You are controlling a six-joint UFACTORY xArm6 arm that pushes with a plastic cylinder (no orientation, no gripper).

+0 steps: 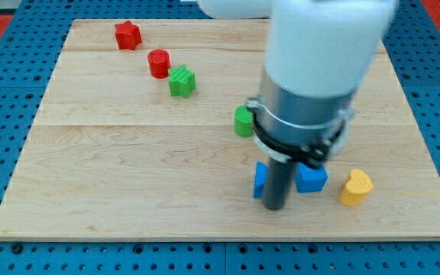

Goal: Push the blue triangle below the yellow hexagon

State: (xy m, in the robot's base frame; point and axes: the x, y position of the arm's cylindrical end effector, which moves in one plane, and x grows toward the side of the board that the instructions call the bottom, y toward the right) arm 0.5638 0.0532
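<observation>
Though two blue blocks lie near the board's bottom edge, I cannot tell for sure which is the triangle: the left blue block point(259, 180) shows only as a narrow sliver beside my rod, and the right blue block point(312, 178) looks chunky, its outline half hidden by the arm. My tip point(274, 208) stands between them, touching or nearly touching the left one on its right side, with the right one just beside the rod on the other side. The arm has no pincer, only this rod, so nothing is grasped or clenched; it can only shove. Just right of the right blue block sits a yellow block point(356, 188), which looks more like a heart than a hexagon; no plain yellow hexagon shows, and it may lie behind the arm's bulk. The coming push, I judge, hinges on that: the direction cannot be fixed until the hexagon's place is known. A green block point(242, 121) peeks out above, partly covered by the arm; farther toward the view's top left lie a green star point(182, 81), a red cylinder point(159, 63) and a red star point(128, 35), all well apart from my tip. There are no containers on the board point(113, 183).
</observation>
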